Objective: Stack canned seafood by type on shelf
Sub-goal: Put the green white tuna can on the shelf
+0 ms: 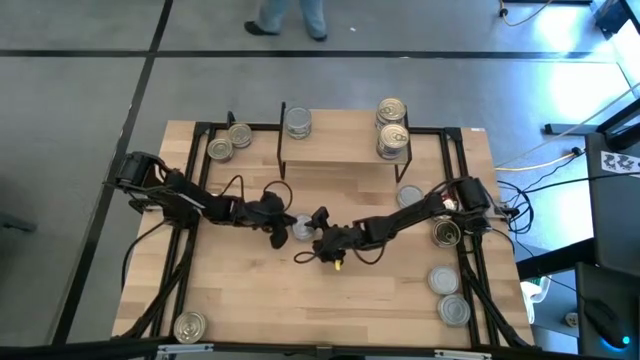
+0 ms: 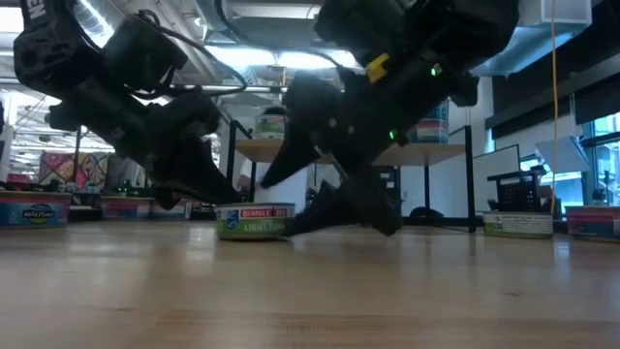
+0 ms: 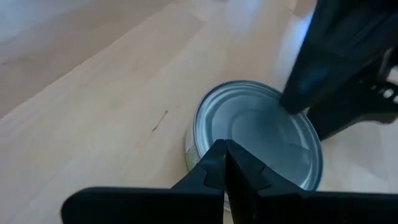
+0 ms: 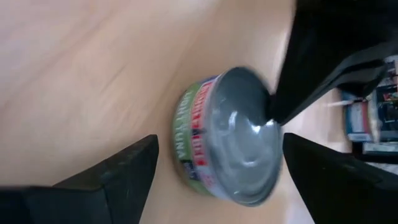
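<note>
A short tin (image 1: 302, 228) with a silver-grey top and a green label stands flat on the wooden table, in front of the shelf (image 1: 340, 160). My left gripper (image 3: 224, 155) is shut, and it reaches the tin from the table's left. My right gripper (image 4: 220, 139) is open and comes in from the right. Its two fingers stand on either side of the tin (image 4: 227, 137) with gaps showing. Three tins (image 1: 392, 142) stand on the shelf, two of them one behind the other at its right end. My left gripper rests its shut fingertips on the tin's top beside the rim (image 3: 214, 134), on the side toward the table's left. The fingers slant down from the left. The tin sits flat on the table (image 2: 254, 221).
Loose tins lie around the table: two at the far left (image 1: 230, 142), several along the right side (image 1: 444, 280), one at the near left corner (image 1: 190, 326). Black frame rails (image 1: 462, 180) run along the table's sides. A person's legs (image 1: 290, 15) show beyond the far edge.
</note>
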You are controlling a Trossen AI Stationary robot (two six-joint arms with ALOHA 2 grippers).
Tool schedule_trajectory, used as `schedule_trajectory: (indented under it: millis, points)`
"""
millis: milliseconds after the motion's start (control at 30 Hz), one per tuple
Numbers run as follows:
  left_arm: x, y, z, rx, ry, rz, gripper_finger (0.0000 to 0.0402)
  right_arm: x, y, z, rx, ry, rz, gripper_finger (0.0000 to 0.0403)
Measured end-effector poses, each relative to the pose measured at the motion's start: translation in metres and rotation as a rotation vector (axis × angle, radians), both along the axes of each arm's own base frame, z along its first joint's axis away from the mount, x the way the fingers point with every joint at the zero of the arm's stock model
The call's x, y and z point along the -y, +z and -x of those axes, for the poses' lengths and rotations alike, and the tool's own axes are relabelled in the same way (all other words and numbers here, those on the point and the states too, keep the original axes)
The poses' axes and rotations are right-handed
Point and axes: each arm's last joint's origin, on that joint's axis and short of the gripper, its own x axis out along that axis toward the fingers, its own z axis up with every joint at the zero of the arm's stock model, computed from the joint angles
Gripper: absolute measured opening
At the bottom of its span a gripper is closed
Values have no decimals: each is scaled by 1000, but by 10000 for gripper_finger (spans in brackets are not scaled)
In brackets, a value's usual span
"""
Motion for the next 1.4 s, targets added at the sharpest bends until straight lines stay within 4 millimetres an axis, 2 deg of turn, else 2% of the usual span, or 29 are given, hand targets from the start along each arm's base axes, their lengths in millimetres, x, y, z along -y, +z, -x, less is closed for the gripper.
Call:
schedule_trajectory:
  millis: [233,533,867,1133,1400]
  points:
    - [-2,0,0,10,64,31,1,1,-5,-1,-7,-8,37,340]
    - [-4,0,0,10,80,31,1,14,-4,-4,7,-43,53,340]
    - [-4,0,0,9,80,32,1,21,-6,-4,-48,22,131,340]
    - [-4,0,0,10,80,32,1,22,-20,-10,-60,112,265,339]
    - [-5,-1,1,8,94,21,1,41,-23,-18,-43,68,261,338]
